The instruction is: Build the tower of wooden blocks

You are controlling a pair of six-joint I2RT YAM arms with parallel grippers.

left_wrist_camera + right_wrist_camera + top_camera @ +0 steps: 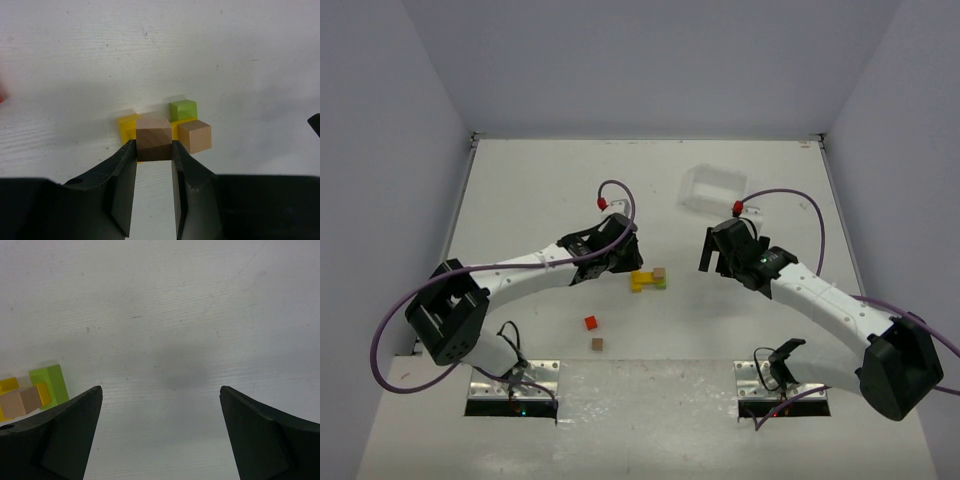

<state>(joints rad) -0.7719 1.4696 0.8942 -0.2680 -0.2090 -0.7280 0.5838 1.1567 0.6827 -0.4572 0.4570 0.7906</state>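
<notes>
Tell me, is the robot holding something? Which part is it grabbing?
Yes. The left arm's fingers pinch the dark brown block by its two opposite sides. The right arm's fingers are wide open and hold nothing.

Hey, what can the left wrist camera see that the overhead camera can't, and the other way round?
Only the left wrist view: a dark brown wooden cube pinched between the left gripper's fingers.

Only the overhead view: a loose small red wooden cube, a loose small brown wooden cube nearer the arm bases, the clear plastic tray and the right gripper.

Both: the partly built wood block tower, with its yellow base blocks, green cube and light tan cube, on the white table.
</notes>
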